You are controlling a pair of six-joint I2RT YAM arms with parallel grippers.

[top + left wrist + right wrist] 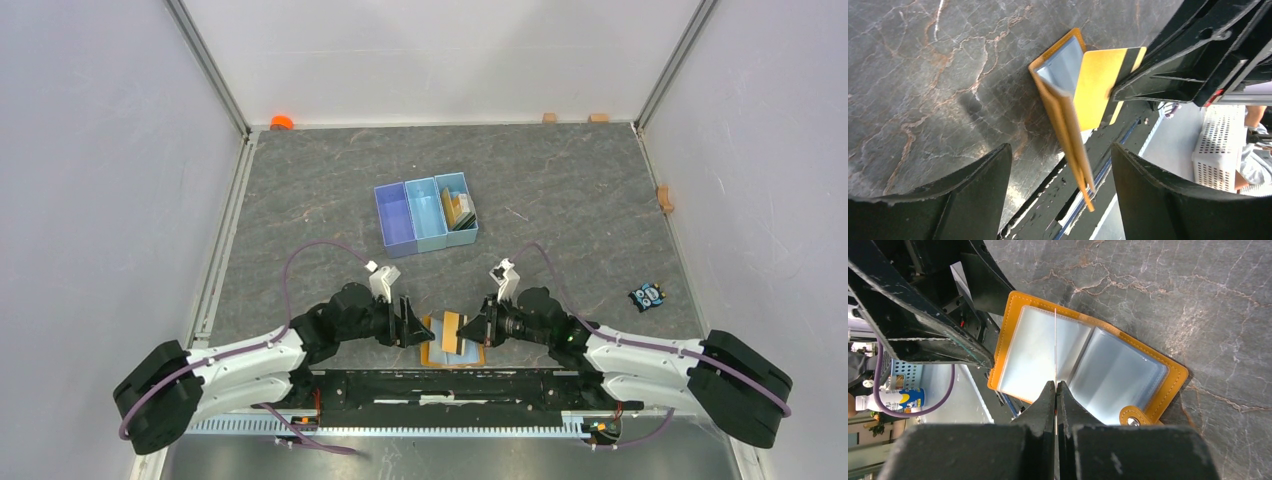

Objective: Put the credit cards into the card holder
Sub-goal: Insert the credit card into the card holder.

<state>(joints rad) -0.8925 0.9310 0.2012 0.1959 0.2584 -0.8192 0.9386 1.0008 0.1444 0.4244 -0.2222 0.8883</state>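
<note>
The grey marbled table [560, 200] is seen from above. Towards 12 o'clock on it, a blue tray [395, 218] with three compartments is placed, and several cards [459, 208] are stood in its 3 o'clock compartment. At the 6 o'clock edge the two grippers are set face to face. The left gripper [416, 324] is shown with its fingers wide apart, at 9 o'clock from the card holder [1128, 375], and nothing is clamped by it. The right gripper [1056, 386], at 3 o'clock from the holder, is pressed together on a yellow card [1098, 85]. The orange card holder is laid open on the table between them, with its clear pockets turned up. The yellow card is held on its edge over these pockets, near the fold. If it is inside a pocket cannot be told. A small black-and-blue gadget [648, 296] is seen at 3 o'clock, well apart.
</note>
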